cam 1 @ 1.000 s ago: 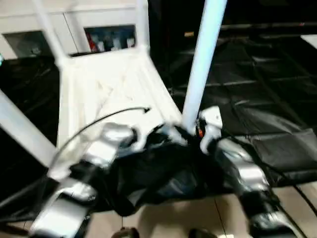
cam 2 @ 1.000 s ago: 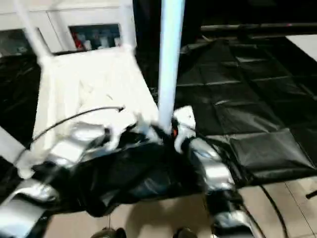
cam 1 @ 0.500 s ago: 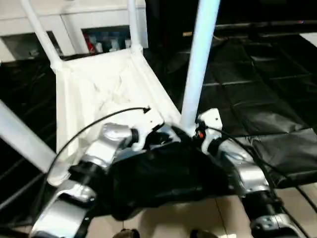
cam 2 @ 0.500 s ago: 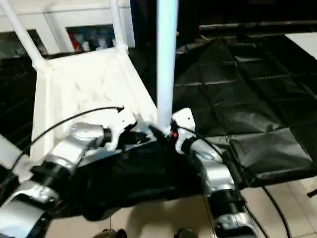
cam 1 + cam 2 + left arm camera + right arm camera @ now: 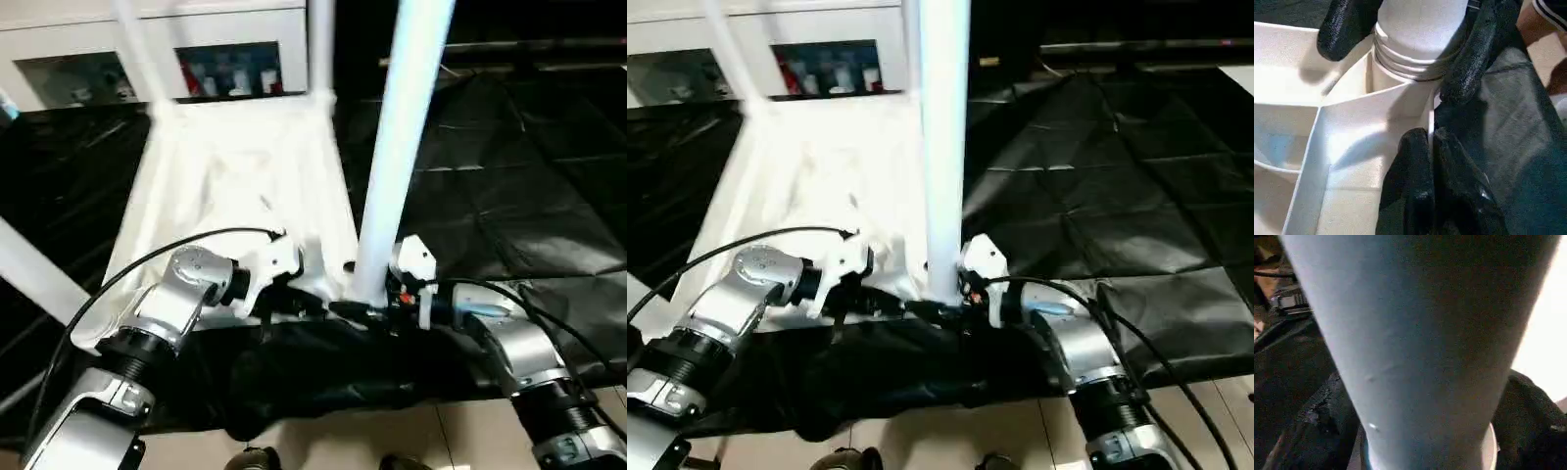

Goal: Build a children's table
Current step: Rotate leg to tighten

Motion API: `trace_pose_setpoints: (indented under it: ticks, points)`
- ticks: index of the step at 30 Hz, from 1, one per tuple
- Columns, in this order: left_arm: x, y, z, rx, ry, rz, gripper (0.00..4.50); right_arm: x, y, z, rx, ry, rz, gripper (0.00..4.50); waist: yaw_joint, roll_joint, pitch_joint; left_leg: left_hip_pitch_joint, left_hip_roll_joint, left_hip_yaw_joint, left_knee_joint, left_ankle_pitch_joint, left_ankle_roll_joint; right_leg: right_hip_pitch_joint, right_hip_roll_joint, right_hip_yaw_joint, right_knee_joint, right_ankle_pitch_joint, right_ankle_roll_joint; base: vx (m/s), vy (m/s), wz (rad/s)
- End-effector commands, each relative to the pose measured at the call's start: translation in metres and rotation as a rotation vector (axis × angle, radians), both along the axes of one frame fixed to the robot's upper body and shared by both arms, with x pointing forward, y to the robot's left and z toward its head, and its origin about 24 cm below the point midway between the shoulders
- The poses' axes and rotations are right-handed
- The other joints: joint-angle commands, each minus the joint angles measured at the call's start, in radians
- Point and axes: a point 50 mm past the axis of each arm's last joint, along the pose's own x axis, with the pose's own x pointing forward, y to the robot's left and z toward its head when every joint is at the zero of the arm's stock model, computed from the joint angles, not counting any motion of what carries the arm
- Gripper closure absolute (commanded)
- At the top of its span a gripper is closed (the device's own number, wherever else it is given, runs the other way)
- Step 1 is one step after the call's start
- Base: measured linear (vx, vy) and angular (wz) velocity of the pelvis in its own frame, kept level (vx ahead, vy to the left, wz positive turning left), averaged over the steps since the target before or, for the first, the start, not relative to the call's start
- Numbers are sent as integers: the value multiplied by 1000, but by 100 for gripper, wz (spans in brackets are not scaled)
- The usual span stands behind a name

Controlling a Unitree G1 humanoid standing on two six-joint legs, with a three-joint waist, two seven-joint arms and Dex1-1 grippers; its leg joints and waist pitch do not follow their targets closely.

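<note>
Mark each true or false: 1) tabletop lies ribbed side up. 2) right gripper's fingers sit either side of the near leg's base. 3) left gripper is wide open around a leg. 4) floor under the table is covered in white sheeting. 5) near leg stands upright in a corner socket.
1) True: the tabletop shows its ribbed underside.
2) True: the right gripper straddles the near leg at its base.
3) False: the left gripper is shut on the tabletop's edge wall.
4) False: the sheeting is black.
5) True: it rises from the corner socket.
</note>
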Motion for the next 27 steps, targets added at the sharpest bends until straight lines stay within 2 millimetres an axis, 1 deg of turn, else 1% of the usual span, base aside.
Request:
trace_pose_setpoints:
  ticks: [1, 2, 3, 5, 6, 7, 8, 10, 11, 12, 13, 14, 15, 16, 17, 18, 19, 20, 21, 22, 23, 24, 25, 26, 27]
  points:
    - [-8, -6, -2, -9, 31, -80, 450, -2, 2, 1, 0, 11, 33, 115, -4, -10, -69, 28, 52, -16, -72, -245, 75, 44, -30, 25, -53, -215, -257, 0, 0, 0]
    - [-8, -6, -2, -9, 30, -80, 450, -3, 2, 1, 0, 16, 39, 115, -4, -10, -71, 28, 52, -16, -72, -238, 73, 43, -30, 26, -52, -205, -256, 0, 0, 0]
    - [-7, -6, -2, -8, 29, -79, 450, -3, 2, 1, 1, 19, 42, 115, -4, -10, -72, 26, 51, -16, -70, -226, 75, 45, -30, 25, -50, -188, -258, 0, 0, 0]
    - [-6, -5, -1, -10, 22, -70, 450, -4, 4, 0, 2, 22, 44, 149, -4, -10, -74, 25, 50, -16, -67, -201, 85, 46, -30, 25, -47, -155, -263, 0, 0, 0]
    - [-6, -5, -1, -11, 21, -68, 450, -4, 4, 0, 2, 22, 44, 158, -3, -10, -75, 25, 49, -15, -66, -189, 91, 46, -30, 24, -46, -140, -267, 0, 0, 0]
    - [-5, -6, -1, -17, 19, -58, 450, -4, 5, -1, 3, 20, 33, 161, -3, -11, -75, 24, 49, -15, -65, -183, 95, 46, -30, 24, -46, -136, -269, 0, 0, 0]
    - [-5, -6, -1, -18, 18, -56, 450, -4, 5, -1, 4, 19, 30, 161, -2, -9, -75, 24, 49, -15, -65, -183, 95, 46, -31, 24, -46, -139, -270, 0, 0, 0]
    - [-2, -8, -1, -33, 6, -21, 450, -1, 5, -4, -5, 14, -20, 174, -3, -11, -74, 23, 49, -15, -65, -186, 95, 47, -31, 24, -47, -149, -269, 0, 0, 0]
    - [-1, -9, -1, -39, 2, -3, 450, 0, 4, -6, -13, 9, -51, 174, -4, -11, -74, 22, 48, -16, -66, -192, 91, 47, -32, 24, -48, -165, -265, 0, 0, 0]
    - [6, -11, -1, -41, -24, 77, 450, 7, 3, -12, -30, 8, -174, 178, -7, -11, -73, 21, 48, -17, -68, -206, 81, 46, -32, 24, -50, -187, -259, 0, 0, 0]
    - [7, -12, -2, -41, -30, 97, 450, 9, 3, -14, -34, 7, -209, 178, -11, -14, -72, 21, 48, -17, -70, -215, 74, 45, -32, 24, -52, -203, -256, 0, 0, 0]
    - [11, -13, -2, -39, -41, 137, 450, 12, 2, -18, -42, 7, -274, 178, -16, -13, -66, 22, 47, -19, -74, -259, 53, 43, -33, 24, -60, -269, -242, 0, 0, 0]
    - [14, -15, -3, -39, -54, 181, 450, 15, 2, -20, -45, 10, -331, 178, -21, -15, -65, 23, 44, -21, -77, -292, 29, 44, -35, 24, -65, -343, -218, 0, 0, 0]
    - [14, -15, -3, -39, -54, 181, 450, 15, 2, -20, -45, 10, -331, 179, -22, -16, -65, 24, 43, -23, -79, -303, 22, 45, -36, 24, -67, -367, -207, 0, 0, 0]
    - [20, -18, -3, -49, -73, 251, 450, 20, 3, -24, -33, 20, -427, 180, -25, -18, -65, 25, 44, -25, -81, -311, 17, 43, -35, 25, -72, -383, -190, 0, 0, 0]
    - [26, -23, -3, -56, -97, 322, 450, 23, 6, -27, -19, 36, -508, 180, -28, -12, -63, 30, 44, -23, -80, -330, 13, 34, -33, 27, -73, -389, -189, 0, 0, 0]
    - [29, -25, -2, -59, -111, 362, 450, 25, 8, -29, -12, 45, -552, 180, -32, -15, -62, 30, 42, -22, -81, -339, 9, 34, -32, 26, -77, -402, -187, 0, 0, 0]
    - [31, -27, -2, -62, -116, 385, 450, 27, 9, -30, -11, 50, -581, 180, -35, -14, -63, 29, 40, -25, -81, -347, 2, 38, -34, 25, -77, -420, -179, 0, 0, 0]
    - [31, -28, -2, -63, -118, 391, 450, 27, 9, -31, -9, 53, -589, 180, -35, -16, -64, 29, 41, -25, -81, -342, 5, 38, -33, 25, -80, -419, -171, 0, 0, 0]
    - [35, -34, -1, -65, -128, 438, 450, 31, 16, -33, 9, 83, -651, 180, -37, -15, -64, 29, 41, -24, -81, -340, 8, 37, -33, 26, -80, -413, -173, 0, 0, 0]
    - [36, -37, -1, -67, -131, 456, 450, 32, 20, -34, 17, 96, -673, 180, -38, -13, -64, 31, 41, -23, -80, -341, 12, 34, -33, 27, -81, -408, -175, 0, 0, 0]
    - [37, -44, 0, -87, -123, 478, 450, 31, 31, -35, 27, 104, -653, 180, -38, -13, -65, 30, 39, -22, -80, -339, 14, 35, -32, 26, -81, -405, -175, 0, 0, 0]
    - [37, -47, 0, -96, -118, 480, 450, 31, 36, -35, 26, 104, -639, 180, -38, -15, -65, 27, 39, -23, -80, -331, 18, 38, -31, 24, -80, -397, -174, 0, 0, 0]
    - [37, -48, 1, -101, -116, 480, 450, 30, 38, -35, 25, 103, -632, 180, -37, -12, -67, 27, 40, -23, -80, -324, 20, 39, -32, 24, -79, -388, -175, 0, 0, 0]
    - [37, -51, 1, -107, -114, 480, 450, 30, 42, -36, 22, 103, -623, 180, -37, -13, -67, 27, 40, -22, -79, -323, 27, 37, -31, 25, -80, -379, -178, 0, 0, 0]
